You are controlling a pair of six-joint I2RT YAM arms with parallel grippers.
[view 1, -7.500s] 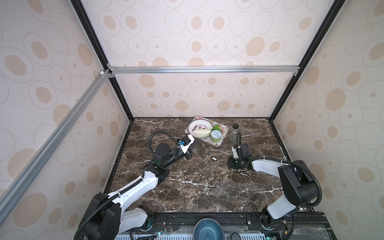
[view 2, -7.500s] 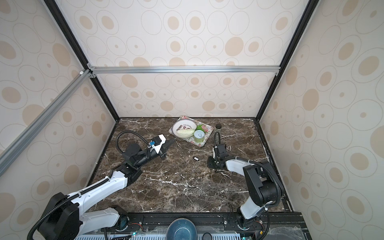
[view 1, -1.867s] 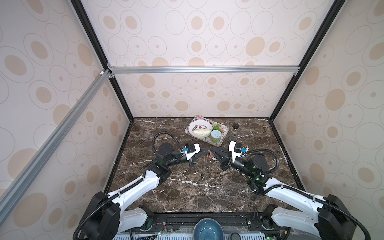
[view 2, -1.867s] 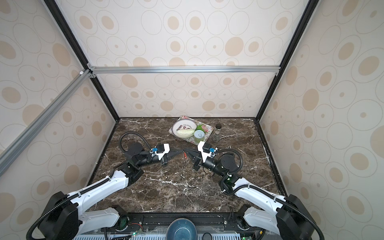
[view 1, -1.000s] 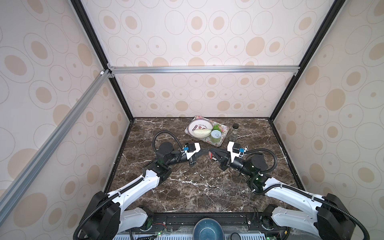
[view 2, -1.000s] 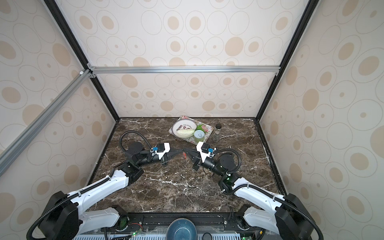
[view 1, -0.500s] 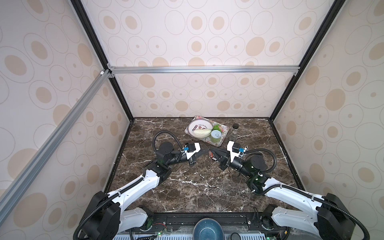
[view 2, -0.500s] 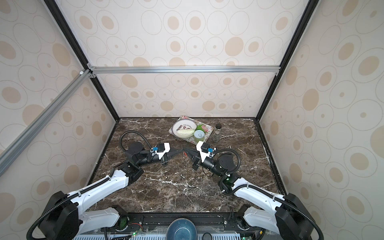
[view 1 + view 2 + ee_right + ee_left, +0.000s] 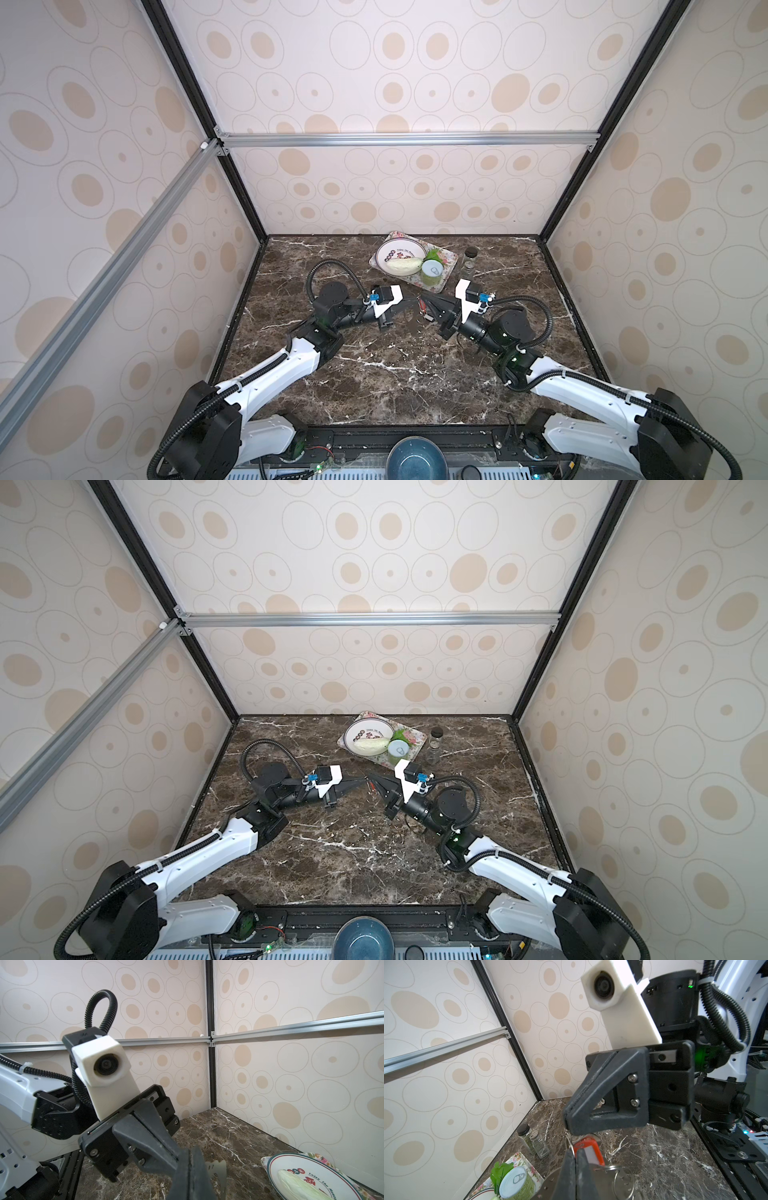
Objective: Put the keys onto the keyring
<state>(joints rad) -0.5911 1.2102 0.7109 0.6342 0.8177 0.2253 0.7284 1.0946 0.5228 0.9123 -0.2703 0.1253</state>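
Over the middle of the dark marble surface [image 9: 374, 374] the two hands meet tip to tip. The left hand [image 9: 575, 1155] is clenched on the grey keyring [image 9: 548, 1183], holding it off the surface, while the right hand [image 9: 569, 1125] is clenched just above it, with the red-tagged key [image 9: 591, 1154] hanging from its tip close beside the left fingers. The black-tagged key [image 9: 428, 318] lies on the surface, next to the right hand in a top view.
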